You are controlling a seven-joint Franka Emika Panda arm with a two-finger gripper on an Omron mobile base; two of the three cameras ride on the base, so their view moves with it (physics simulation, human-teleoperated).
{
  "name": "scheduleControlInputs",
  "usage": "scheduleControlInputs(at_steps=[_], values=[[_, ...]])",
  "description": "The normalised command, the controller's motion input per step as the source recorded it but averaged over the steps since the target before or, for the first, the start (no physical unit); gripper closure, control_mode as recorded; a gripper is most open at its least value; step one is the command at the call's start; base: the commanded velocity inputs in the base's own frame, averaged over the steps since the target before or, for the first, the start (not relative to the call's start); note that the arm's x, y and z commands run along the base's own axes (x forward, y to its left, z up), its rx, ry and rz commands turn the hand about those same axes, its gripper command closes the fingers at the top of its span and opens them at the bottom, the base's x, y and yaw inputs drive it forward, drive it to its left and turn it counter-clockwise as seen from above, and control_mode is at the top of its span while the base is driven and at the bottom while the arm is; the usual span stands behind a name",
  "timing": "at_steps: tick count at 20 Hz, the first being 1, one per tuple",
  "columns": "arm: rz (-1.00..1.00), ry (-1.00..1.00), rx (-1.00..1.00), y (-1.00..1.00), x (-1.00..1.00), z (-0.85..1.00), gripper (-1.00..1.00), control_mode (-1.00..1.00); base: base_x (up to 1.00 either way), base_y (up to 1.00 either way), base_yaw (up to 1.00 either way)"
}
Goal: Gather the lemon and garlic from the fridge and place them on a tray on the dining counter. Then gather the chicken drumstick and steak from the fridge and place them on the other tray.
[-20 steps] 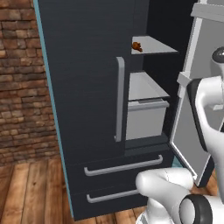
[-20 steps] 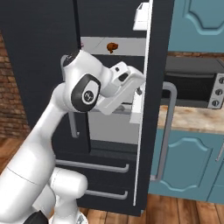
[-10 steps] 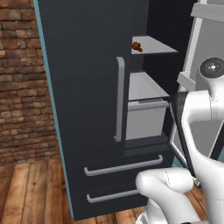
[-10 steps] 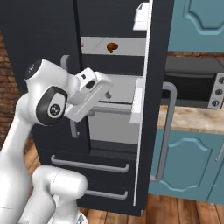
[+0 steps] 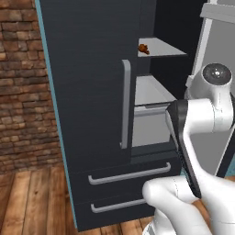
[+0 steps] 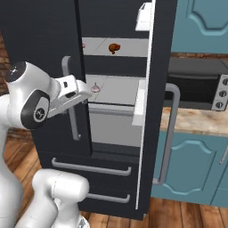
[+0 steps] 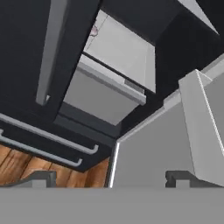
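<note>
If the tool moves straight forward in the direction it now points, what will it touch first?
Probably the grey fridge drawer: in the hand view it lies dead ahead of the open tool, with the open door's inner side to the right of that line. Depth is unclear.

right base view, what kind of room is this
A home kitchen, most likely: a tall dark fridge with one door swung open onto shelves holding food, a toaster oven on a beige counter, and teal cabinets below.
</note>
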Motion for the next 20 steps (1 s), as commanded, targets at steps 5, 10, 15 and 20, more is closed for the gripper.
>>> scheduleControlInputs(at_steps=[5, 10, 15, 20], values=[[-0.02, -0.17, 0.41, 0.68, 0.04, -0.02, -1.0, -1.0, 0.0, 0.0, 0.0], [-0.08, -0.17, 0.27, 0.41, 0.39, 0.0, -1.0, -1.0, 0.0, 0.0, 0.0], [-0.04, 0.0, 0.21, 0.22, 0.74, 0.0, -1.0, -1.0, 0.0, 0.0, 0.0], [0.0, 0.13, 0.02, 0.37, 0.52, 0.0, -1.0, -1.0, 0.0, 0.0, 0.0]])
